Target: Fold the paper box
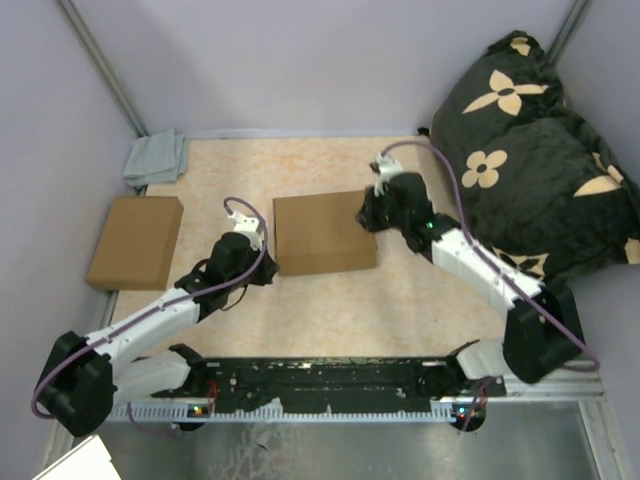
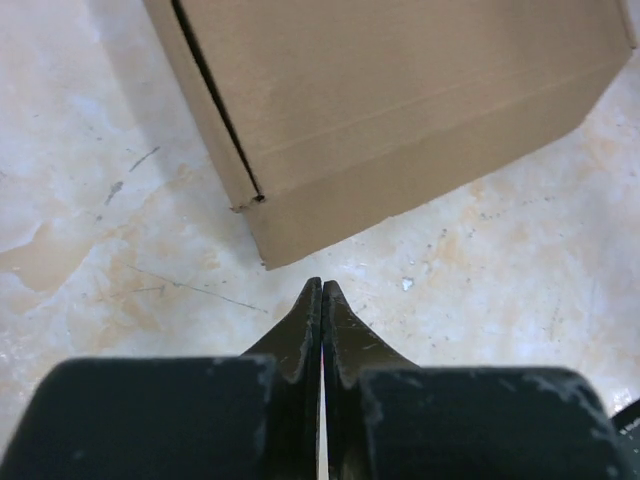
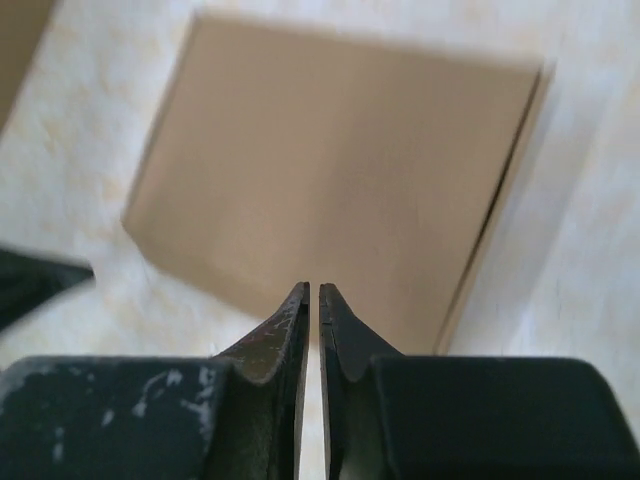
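Pale lilac walls [image 1: 300,60] enclose a mottled beige table [image 1: 330,310], with a black pillow [image 1: 530,170] printed with tan flowers slumped at its right edge. At the table's centre the paper box [image 1: 322,232] lies flat and closed, a dark seam showing along one side. A second brown box [image 1: 135,240] sits well apart at the left edge, a grey cloth [image 1: 157,157] bunched beyond it. Your left gripper [image 2: 321,290] is closed on nothing, its tips just short of the paper box's corner. Your right gripper [image 3: 314,292] hangs over the box's right edge, its jaws pinched to a sliver and empty.
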{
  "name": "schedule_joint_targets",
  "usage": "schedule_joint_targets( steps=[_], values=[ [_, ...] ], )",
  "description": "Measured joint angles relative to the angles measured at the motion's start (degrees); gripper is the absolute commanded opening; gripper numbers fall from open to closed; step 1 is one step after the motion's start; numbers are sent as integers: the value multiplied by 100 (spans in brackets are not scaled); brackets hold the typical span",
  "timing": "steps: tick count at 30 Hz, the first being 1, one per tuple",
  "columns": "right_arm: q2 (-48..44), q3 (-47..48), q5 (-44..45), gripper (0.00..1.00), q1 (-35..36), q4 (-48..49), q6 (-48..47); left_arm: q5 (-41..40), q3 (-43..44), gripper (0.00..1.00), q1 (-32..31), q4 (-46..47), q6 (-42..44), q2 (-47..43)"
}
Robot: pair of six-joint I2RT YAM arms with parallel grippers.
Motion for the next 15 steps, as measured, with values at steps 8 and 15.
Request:
schedule_joint_targets(
  steps=[8,15],
  values=[
    [3324,3578,-142,15,0,437,-365,651,63,0,-4,-39,212,461],
    [5995,6249,-525,16,7,-555,-608,811,96,0,-105,7,175,1235]
  ],
)
